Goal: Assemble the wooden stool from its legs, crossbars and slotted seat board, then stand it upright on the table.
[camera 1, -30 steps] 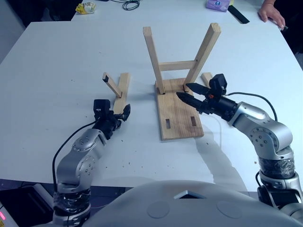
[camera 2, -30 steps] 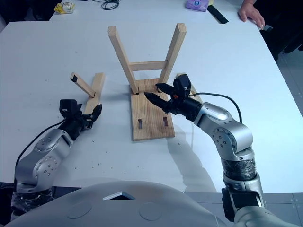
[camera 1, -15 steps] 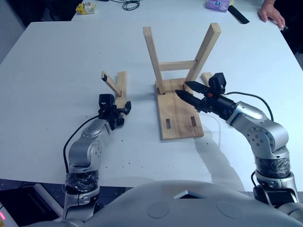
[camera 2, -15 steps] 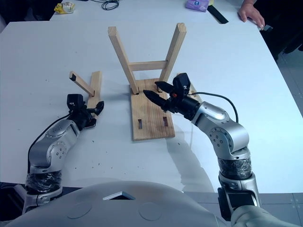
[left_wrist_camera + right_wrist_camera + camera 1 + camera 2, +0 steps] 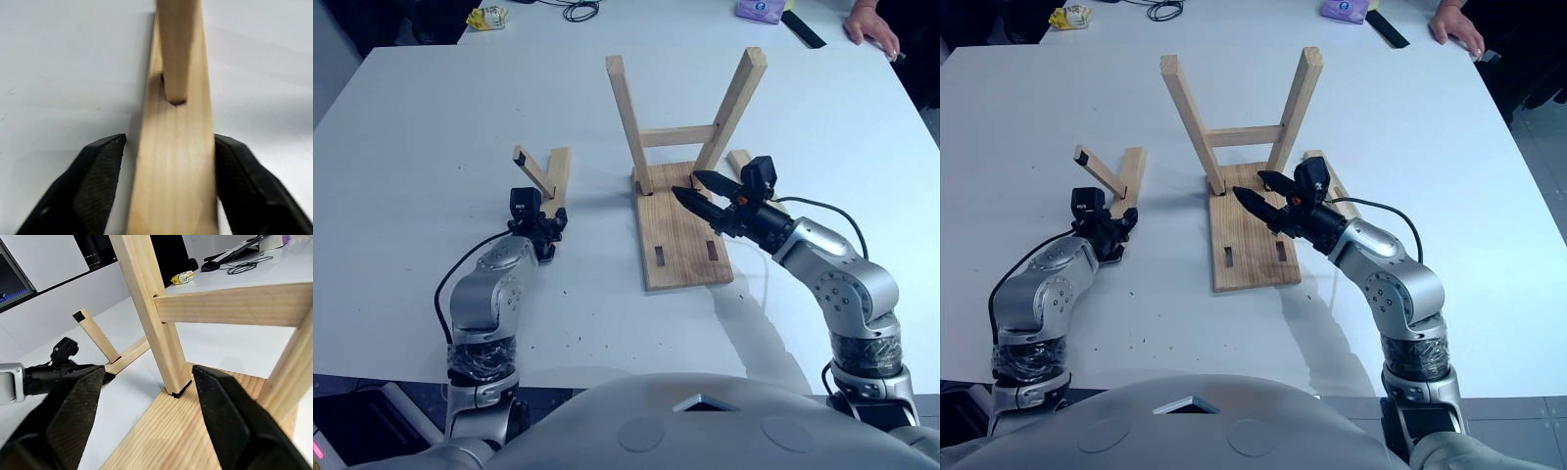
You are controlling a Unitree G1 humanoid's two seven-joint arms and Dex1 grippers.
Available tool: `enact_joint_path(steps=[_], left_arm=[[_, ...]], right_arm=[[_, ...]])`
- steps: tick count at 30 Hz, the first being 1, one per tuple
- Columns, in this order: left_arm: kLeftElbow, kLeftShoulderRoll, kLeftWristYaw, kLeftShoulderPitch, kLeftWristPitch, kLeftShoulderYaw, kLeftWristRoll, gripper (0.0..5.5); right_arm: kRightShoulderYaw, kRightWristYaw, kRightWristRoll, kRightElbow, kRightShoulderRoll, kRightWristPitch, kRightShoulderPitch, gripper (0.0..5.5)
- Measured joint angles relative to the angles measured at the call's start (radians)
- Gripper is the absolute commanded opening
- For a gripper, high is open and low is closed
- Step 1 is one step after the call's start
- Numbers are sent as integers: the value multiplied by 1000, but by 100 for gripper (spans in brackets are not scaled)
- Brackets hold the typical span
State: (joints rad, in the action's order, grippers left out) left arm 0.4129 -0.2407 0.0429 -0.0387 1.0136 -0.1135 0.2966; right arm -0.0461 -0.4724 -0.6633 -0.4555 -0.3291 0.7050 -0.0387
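Observation:
The slotted seat board [image 5: 680,230] lies flat at the table's middle. A frame of two legs joined by a crossbar [image 5: 680,135] stands in its far slots. My right gripper [image 5: 687,186] hovers open just above the board, its fingers [image 5: 73,416] short of the frame, near its right leg. To the left, a loose leg with a short crossbar stub [image 5: 553,176] lies on the table. My left gripper [image 5: 548,223] is open at its near end, fingers [image 5: 98,181] straddling the wood [image 5: 173,161]. A further wooden piece [image 5: 741,162] lies to the right of the board.
At the table's far edge are a yellow packet [image 5: 489,15], a cable [image 5: 582,8], a purple packet [image 5: 762,10], a black bar [image 5: 806,29] and a person's hand [image 5: 871,20]. White tabletop [image 5: 431,147] spreads around the parts.
My left gripper has moved forward up to the near end of the loose leg and now straddles it. My right gripper has crept slightly toward the frame's left leg.

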Motion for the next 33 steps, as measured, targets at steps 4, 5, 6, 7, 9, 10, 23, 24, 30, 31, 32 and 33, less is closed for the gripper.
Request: enact_joint_path(steps=[4,5,6,7,9,10,23,24,30,31,32,33], left_arm=[[52,-48,-40,-30,50,4,2,203],[58,-75,-55,-36,61,1,2,203],[61,-88,-61,-43,64,-5,2,203],[63,-104,-69,-50,65,-12,1,203],[58,-115,-77,-49,66,-20,0,203],[55,-117,-79,-45,65,-20,-1,203],[24,-39,-145,215,-101,-267,164,203],[54,-29,-176,258,-126,-310,242,203],[169,-31,-294,424,-264,-461,641,203],[185,-35,-307,445,-279,-467,701,203],[195,-43,-314,465,-292,-475,772,203],[202,-57,-319,478,-302,-478,834,203]], right_arm=[[4,21,1,-18,13,-10,34,330],[8,30,3,-22,16,-13,40,330],[10,36,5,-23,18,-16,42,330],[12,44,6,-25,23,-22,46,330],[11,56,9,-31,37,-31,53,330],[11,58,10,-34,42,-33,54,330],[65,9,-45,20,3,-2,-118,330],[94,-3,-79,41,-11,22,-176,330],[211,-44,-273,130,-81,153,-472,330],[214,-47,-297,131,-83,165,-511,330],[217,-51,-326,131,-84,176,-543,330],[224,-53,-354,133,-85,190,-566,330]])
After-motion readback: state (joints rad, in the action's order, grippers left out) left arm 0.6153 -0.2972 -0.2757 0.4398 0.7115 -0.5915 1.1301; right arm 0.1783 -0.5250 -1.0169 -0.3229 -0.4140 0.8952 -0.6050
